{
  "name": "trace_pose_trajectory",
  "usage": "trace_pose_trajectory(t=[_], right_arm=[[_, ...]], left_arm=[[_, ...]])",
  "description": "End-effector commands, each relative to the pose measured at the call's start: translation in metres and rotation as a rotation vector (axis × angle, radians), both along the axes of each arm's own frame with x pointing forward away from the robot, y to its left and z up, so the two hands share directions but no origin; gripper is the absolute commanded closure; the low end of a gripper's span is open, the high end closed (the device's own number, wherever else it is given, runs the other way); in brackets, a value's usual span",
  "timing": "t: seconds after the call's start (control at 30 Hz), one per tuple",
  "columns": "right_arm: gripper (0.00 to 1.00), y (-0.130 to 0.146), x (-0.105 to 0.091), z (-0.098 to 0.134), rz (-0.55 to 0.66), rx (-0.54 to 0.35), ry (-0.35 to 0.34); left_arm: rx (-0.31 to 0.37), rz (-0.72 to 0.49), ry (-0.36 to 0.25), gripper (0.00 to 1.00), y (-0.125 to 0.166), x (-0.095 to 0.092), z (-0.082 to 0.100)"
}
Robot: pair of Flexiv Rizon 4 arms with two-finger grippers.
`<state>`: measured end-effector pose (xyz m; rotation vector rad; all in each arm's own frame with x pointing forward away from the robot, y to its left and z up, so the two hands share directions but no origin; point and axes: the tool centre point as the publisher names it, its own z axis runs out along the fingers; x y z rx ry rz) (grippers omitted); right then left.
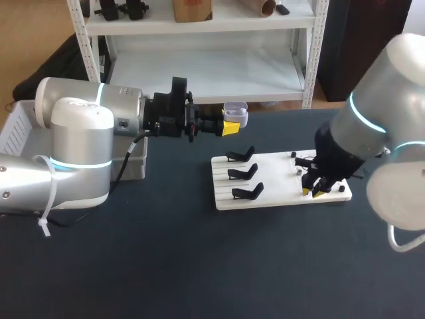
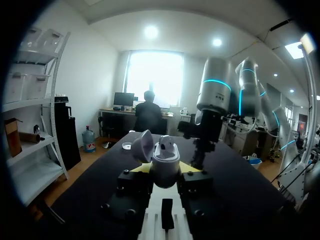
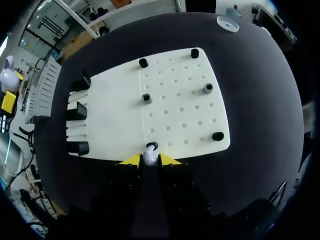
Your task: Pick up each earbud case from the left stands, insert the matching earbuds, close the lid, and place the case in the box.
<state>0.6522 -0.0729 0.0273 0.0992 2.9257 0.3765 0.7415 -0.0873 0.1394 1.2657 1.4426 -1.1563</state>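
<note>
Right now the left end effector (image 1: 231,125) hangs above the bench (image 1: 199,266), well off the surface and pointing sideways toward the middle. Its two yellow-tipped fingers are closed most of the way in and clamp the pale earbud case (image 1: 236,113) from both sides. In the left wrist view the case (image 2: 165,164) stands upright between the fingers with its lid (image 2: 142,145) swung open and leaning off to one side.

Across from it, the right end effector (image 1: 313,191) is down at the near edge of the white board (image 1: 265,194), fingers pointing at the board. From its own camera the fingers (image 3: 131,160) stand only a narrow gap apart, and a small white earbud (image 3: 150,157) is pinched between their tips, right at a black holder (image 3: 152,146) on the board (image 3: 175,100).

Other black holders are dotted over that half of the board. Three black stands (image 1: 242,173) sit in a row along the board's opposite side, on the left arm's side. A white box (image 1: 16,129) rests at the bench's left edge, partly hidden behind the left arm.
</note>
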Motion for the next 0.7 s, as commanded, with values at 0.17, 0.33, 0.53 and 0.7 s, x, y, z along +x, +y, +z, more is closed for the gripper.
trace_pose_trajectory(t=[0.17, 0.33, 0.53, 0.7], right_arm=[[1.00, 0.010, -0.012, 0.061, 0.050, -0.039, 0.092], [1.00, 0.025, -0.022, 0.098, 0.173, -0.029, 0.124], [1.00, 0.057, -0.028, 0.145, 0.383, -0.047, 0.136], [1.00, 0.080, -0.023, 0.170, 0.500, -0.051, 0.137]], left_arm=[[-0.001, 0.003, -0.002, 1.00, 0.000, -0.001, 0.000], [-0.001, 0.003, -0.002, 1.00, 0.000, -0.001, 0.000], [-0.001, 0.003, -0.002, 1.00, 0.000, -0.001, 0.000], [-0.001, 0.003, -0.002, 1.00, 0.000, -0.001, 0.000]])
